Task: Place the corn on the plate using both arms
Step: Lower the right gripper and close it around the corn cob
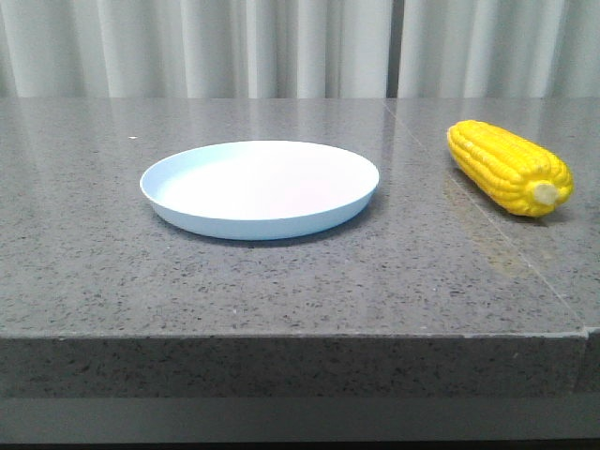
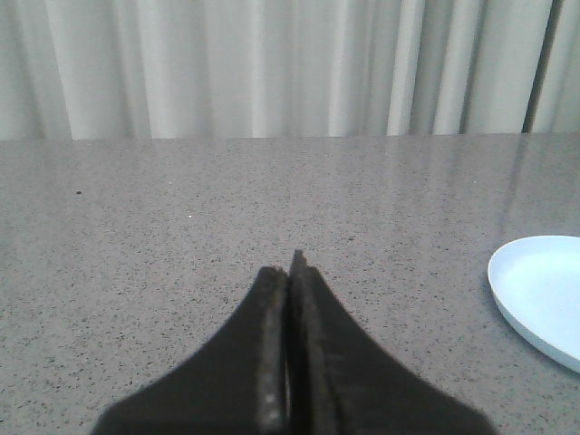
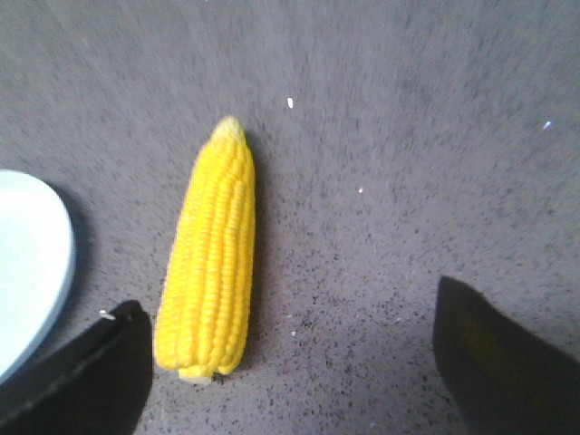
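While the left gripper (image 2: 290, 272) sits pressed closed, the right gripper (image 3: 290, 362), spread wide, seems mid-approach: the corn (image 3: 210, 256) lies nearer one finger, beside the plate (image 3: 27, 263), so centring comes next.

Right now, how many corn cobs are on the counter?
1. The corn lies on the counter to the right of the plate, apart from it, stub end toward the camera. No other shows.

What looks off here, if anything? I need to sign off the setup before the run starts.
Nothing stands out. The plate sits flat and empty, the corn lies whole on the table to its right, not touching it. No spills or damage.
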`<state>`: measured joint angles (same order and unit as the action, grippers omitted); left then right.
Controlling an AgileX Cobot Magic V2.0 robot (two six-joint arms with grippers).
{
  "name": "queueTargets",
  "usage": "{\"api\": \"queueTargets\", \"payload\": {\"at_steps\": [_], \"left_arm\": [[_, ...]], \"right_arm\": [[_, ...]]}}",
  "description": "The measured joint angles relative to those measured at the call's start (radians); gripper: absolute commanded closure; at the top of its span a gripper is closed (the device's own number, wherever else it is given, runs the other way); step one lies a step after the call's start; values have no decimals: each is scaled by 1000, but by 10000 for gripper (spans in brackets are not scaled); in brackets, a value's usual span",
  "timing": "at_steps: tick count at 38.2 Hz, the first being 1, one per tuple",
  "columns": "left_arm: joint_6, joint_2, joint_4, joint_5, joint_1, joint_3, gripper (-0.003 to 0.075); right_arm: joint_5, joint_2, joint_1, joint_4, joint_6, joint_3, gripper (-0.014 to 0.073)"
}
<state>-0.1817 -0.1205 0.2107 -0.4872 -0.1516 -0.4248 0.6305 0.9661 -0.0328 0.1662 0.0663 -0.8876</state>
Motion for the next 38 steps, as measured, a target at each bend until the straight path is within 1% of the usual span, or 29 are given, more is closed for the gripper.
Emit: {"api": "queueTargets", "payload": {"at_steps": [9,13,17,19,22,28,32,34,38], "left_arm": [[0,0,0,0,0,0,741],[0,0,0,0,0,0,741],[0,0,0,0,0,0,741],[0,0,0,0,0,0,741],[0,0,0,0,0,0,741],[0,0,0,0,0,0,741],[0,0,0,0,0,0,741],[0,0,0,0,0,2,741],[0,0,0,0,0,2,741]], "right_arm": [[9,358,-134,1,0,-139,-56],[-12,484,-154,2,0,-170,-56],[-18,565,-155,2,0,-185,-48],[-18,582,-155,2,0,-185,-6],[-18,584,-155,2,0,-187,88],[-18,584,-156,2,0,-191,337],[-18,584,-156,2,0,-191,457],[-18,584,-156,2,0,-191,474],[-18,575,-156,2,0,-191,474]]}}
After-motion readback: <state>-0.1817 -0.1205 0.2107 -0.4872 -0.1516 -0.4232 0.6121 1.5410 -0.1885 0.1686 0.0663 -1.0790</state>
